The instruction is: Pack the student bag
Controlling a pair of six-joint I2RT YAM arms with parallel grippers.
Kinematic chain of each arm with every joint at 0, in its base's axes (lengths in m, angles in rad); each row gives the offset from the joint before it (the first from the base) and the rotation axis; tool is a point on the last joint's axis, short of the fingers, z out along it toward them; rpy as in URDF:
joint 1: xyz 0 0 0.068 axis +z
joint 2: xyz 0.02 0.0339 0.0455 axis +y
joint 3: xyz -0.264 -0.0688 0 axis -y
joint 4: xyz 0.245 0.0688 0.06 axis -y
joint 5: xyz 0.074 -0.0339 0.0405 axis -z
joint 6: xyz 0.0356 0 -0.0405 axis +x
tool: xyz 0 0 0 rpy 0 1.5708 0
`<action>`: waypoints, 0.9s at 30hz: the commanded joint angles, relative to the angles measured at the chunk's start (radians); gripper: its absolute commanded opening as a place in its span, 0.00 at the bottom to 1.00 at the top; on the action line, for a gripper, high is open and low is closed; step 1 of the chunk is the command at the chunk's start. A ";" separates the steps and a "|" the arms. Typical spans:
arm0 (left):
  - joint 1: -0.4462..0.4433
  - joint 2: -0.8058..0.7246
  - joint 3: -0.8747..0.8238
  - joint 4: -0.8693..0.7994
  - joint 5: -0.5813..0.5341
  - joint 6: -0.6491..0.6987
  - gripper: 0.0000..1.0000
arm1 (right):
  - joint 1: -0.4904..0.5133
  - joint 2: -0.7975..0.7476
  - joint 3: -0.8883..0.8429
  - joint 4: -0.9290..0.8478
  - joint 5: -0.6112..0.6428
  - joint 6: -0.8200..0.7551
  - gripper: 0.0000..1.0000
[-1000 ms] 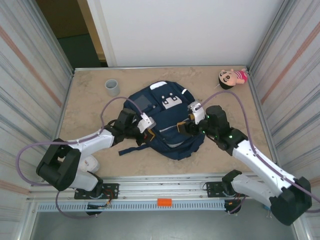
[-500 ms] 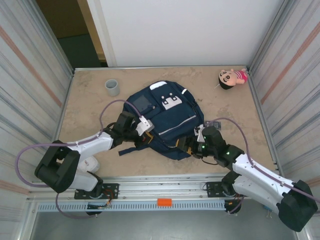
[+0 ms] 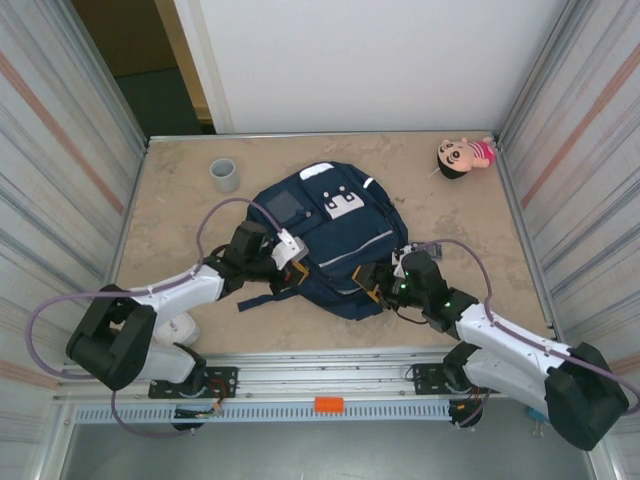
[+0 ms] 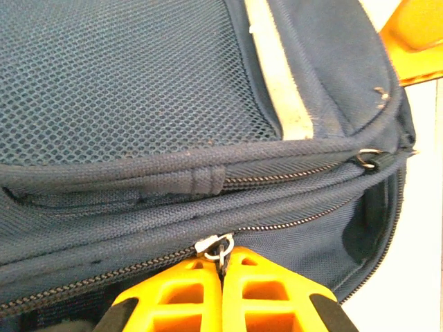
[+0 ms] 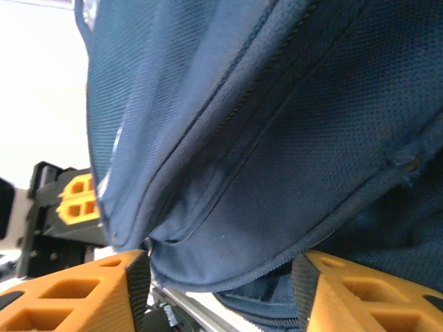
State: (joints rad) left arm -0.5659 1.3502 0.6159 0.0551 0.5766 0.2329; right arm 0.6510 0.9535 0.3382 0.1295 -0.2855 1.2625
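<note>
There is 1 student bag [image 3: 335, 225], 1 grey cup [image 3: 224, 174] and 1 doll [image 3: 462, 156].

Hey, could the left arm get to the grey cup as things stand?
Probably not yet: the left gripper is shut on the zipper pull of the student bag. Once released, only part of the bag and bare table lie between it and the grey cup.

student bag [image 3: 330, 225] mid-table, left gripper [image 3: 290, 268] and right gripper [image 3: 376, 282] at its sides — cup [image 3: 224, 174], doll [image 3: 462, 155] beyond
</note>
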 commanded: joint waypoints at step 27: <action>-0.274 0.056 0.026 0.205 0.044 -0.074 0.21 | -0.045 0.155 0.199 0.039 -0.136 -0.287 0.16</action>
State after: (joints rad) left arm -0.8036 1.4101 0.5999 0.1883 0.5716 0.1623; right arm 0.6186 1.1130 0.4805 0.1967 -0.3214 1.0843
